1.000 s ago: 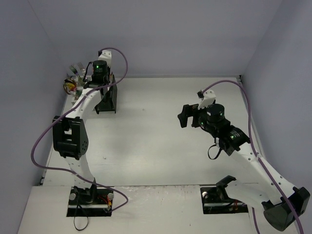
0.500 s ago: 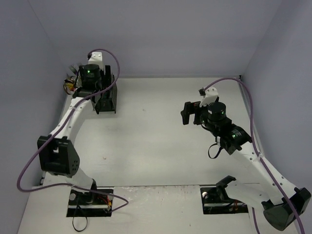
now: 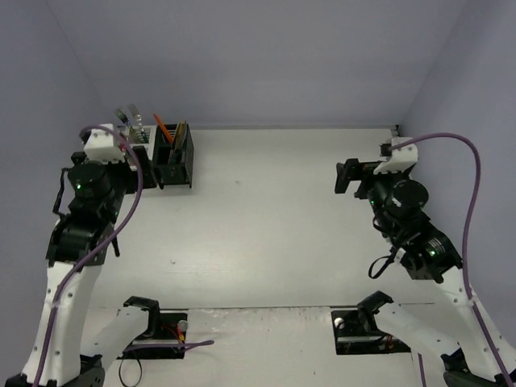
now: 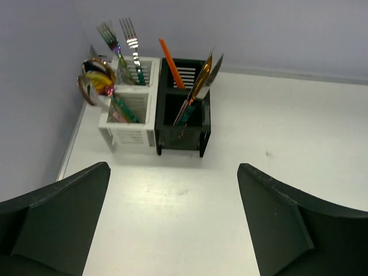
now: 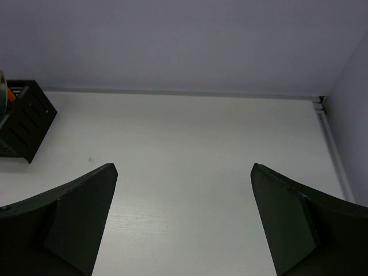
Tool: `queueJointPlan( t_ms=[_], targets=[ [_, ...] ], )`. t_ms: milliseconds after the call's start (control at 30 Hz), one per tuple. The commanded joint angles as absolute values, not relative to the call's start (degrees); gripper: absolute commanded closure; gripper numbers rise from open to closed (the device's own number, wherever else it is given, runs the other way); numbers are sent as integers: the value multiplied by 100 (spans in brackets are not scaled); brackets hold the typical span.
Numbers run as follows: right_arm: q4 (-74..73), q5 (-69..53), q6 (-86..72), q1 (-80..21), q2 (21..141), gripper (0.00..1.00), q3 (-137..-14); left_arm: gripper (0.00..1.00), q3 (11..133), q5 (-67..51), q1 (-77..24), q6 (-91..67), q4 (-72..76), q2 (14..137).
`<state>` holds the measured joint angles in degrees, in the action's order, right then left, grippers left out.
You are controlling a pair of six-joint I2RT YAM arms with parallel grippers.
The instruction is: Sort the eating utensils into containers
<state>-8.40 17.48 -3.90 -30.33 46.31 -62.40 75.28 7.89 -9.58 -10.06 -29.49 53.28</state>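
Seeing left tool (image 4: pixel 172 172) and right tool (image 5: pixel 184 169) both spread wide, gripping nothing, with the utensils (image 4: pixel 198 86) standing in the white caddy (image 4: pixel 135 123) and black caddy (image 4: pixel 181 135), side by side touching, at the far-left corner of the surface (image 4: pixel 287 144).

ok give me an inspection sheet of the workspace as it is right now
surface: white table, bare across the middle
job's things: white caddy and black caddy side by side in the far left corner; forks, among others, stand in the white one; an orange chopstick and a gold utensil stand in the black one; no utensil seen lying loose
clutter: nothing seen
pincers: left pincer open and empty, facing the caddies; right pincer open and empty above bare table
cables: purple cables, one looped along each arm
surroundings: plain grey walls on three sides
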Motion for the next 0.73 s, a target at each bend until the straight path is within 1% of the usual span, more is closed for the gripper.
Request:
queueJointPlan(
  t_ms=[0,133,300,567,700],
  targets=[
    [-668,2329,-69,-2999,4040,0,-6119,8,7042,848,-958,-1233,-3692,4411],
    [-700,2417,-53,-3006,3619,0,-5874,8,6847,922,-958,-1256,-4265,3896],
    [-760,2426,-53,-3006,3377,0,-5776,8,6620,1164,-967,-1173,-4705,3336],
    [-893,2402,-98,-3006,3292,0,-5849,8,6462,1227,-959,-1334,-4992,3055],
    [-956,2177,-89,-3006,3351,0,-5894,8,6467,1203,-967,-1362,-5016,3114]
  ],
)
